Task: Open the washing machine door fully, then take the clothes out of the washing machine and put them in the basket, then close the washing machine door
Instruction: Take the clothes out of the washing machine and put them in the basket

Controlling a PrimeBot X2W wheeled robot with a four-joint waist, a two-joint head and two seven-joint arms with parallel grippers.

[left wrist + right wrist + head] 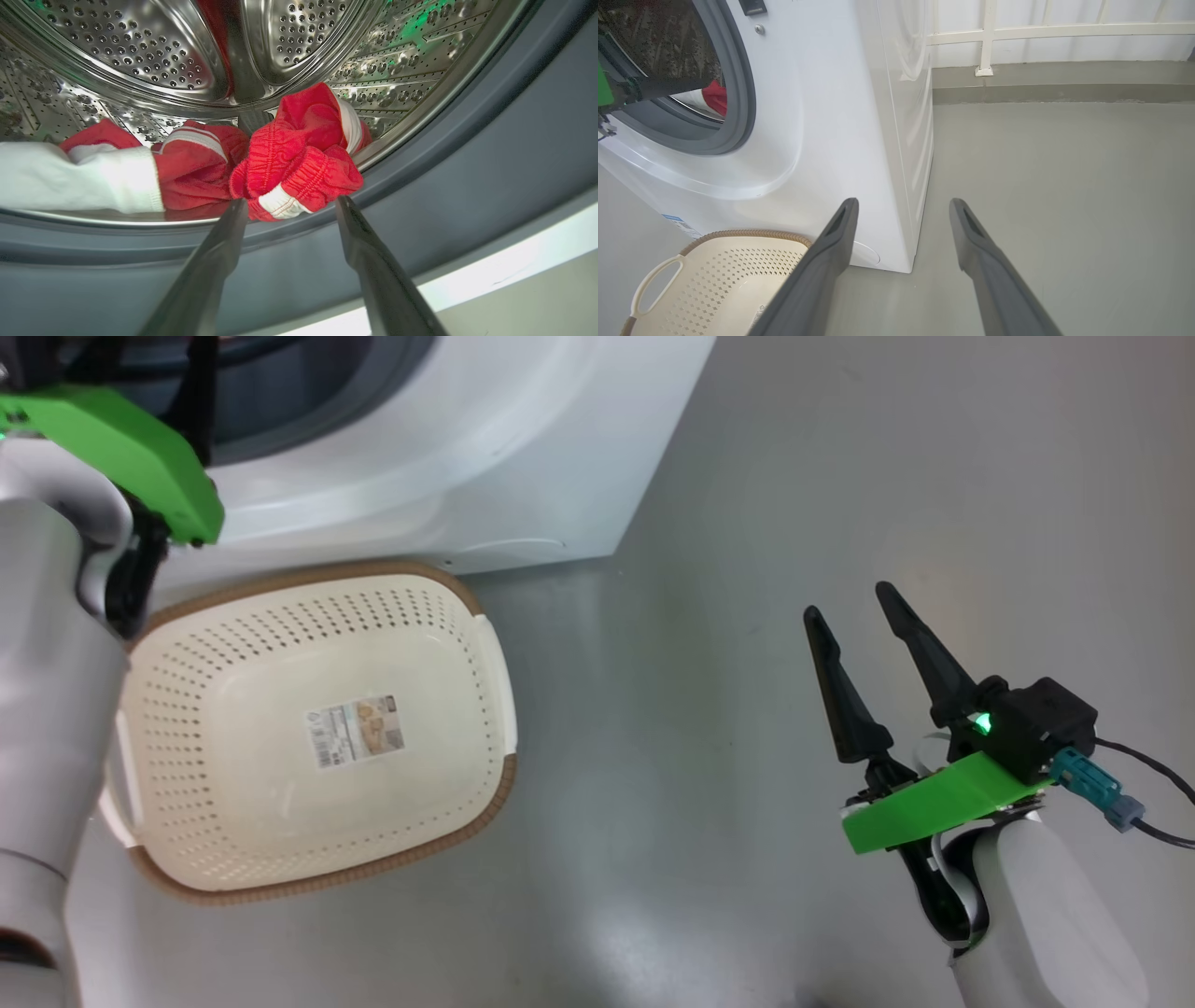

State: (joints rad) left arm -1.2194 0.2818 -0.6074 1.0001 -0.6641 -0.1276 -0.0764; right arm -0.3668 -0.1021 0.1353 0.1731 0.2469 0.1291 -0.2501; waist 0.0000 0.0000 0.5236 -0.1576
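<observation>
Unloading: my left jaws gape right at the clothes (299,154) inside the washing machine (822,116); next I'd push in, clench, then carry to the basket (280,616); right jaws gape too

Right tool (902,203) spread over floor (1064,186) — basket (705,275) beside washing machine (822,116).

Head cam looks steeply down on cream perforated plastic basket (425,644) beside big white boxy washing machine (523,448). Left wrist cam: v. close, facing into steel drum (140,51). Right wrist cam, low, further back, shares both w/ head.
</observation>
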